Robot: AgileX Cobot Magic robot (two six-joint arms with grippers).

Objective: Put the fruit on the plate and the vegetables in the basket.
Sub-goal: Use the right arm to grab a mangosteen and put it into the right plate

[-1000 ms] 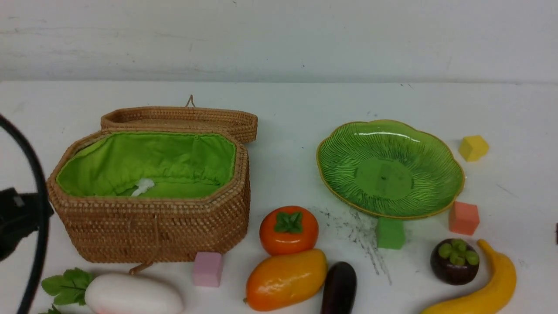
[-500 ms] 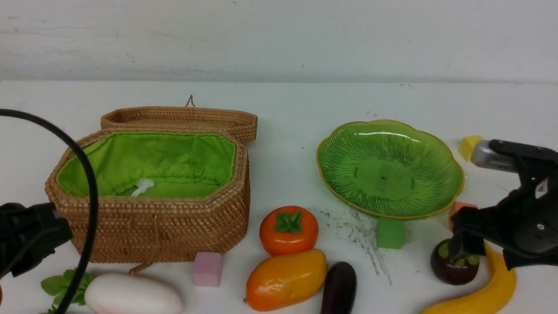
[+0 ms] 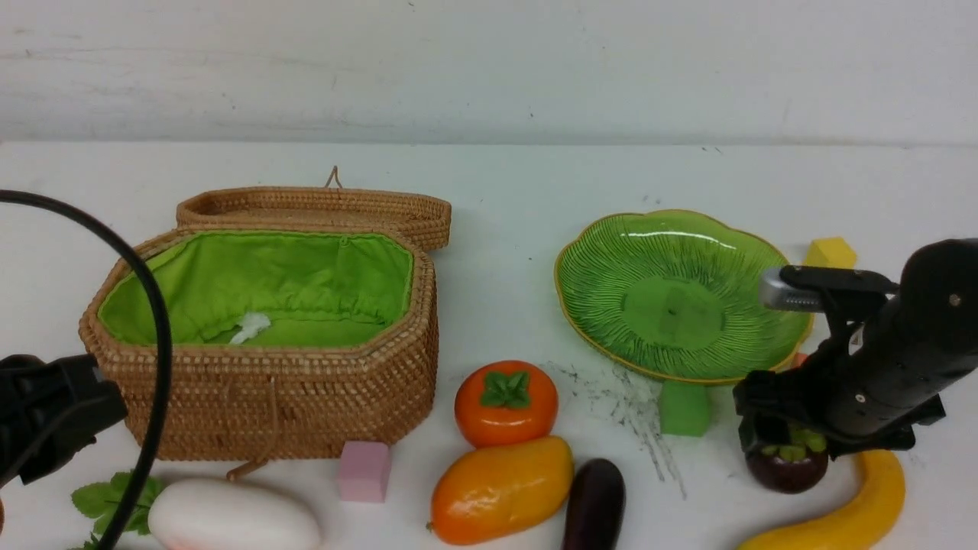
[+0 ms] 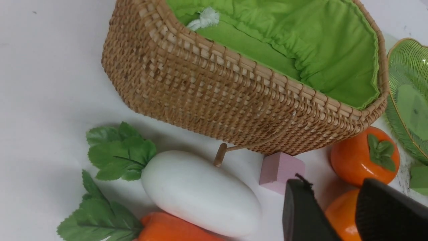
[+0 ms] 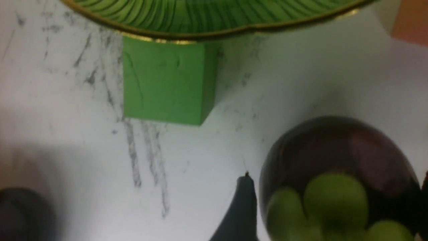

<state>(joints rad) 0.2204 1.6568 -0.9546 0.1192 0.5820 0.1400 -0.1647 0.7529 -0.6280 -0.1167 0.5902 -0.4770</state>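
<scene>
The dark purple mangosteen (image 3: 787, 467) (image 5: 337, 157) sits on the table between the fingers of my right gripper (image 3: 788, 444) (image 5: 334, 190), which is open and straddles it; one fingertip (image 5: 244, 204) stands just clear of its side. The banana (image 3: 848, 513) lies beside it. Persimmon (image 3: 506, 402), mango (image 3: 500, 489) and eggplant (image 3: 594, 504) lie at front centre. Radish (image 3: 233, 516) (image 4: 200, 192) and carrot (image 4: 174, 229) lie in front of the basket (image 3: 260, 397), whose lid is folded back. The green plate (image 3: 680, 294) holds nothing. My left gripper (image 4: 332, 187) hangs open at the far left.
Foam cubes dot the table: pink (image 3: 364, 470) by the basket, green (image 3: 684, 409) (image 5: 167, 83) and salmon (image 5: 411, 23) against the plate's near rim, yellow (image 3: 831, 250) behind my right arm. A black cable (image 3: 149, 305) arcs in front of the basket's left end.
My right arm has come in from the right and dropped over the mangosteen with its jaws opened. The left arm shifted in at first, then stayed still.
</scene>
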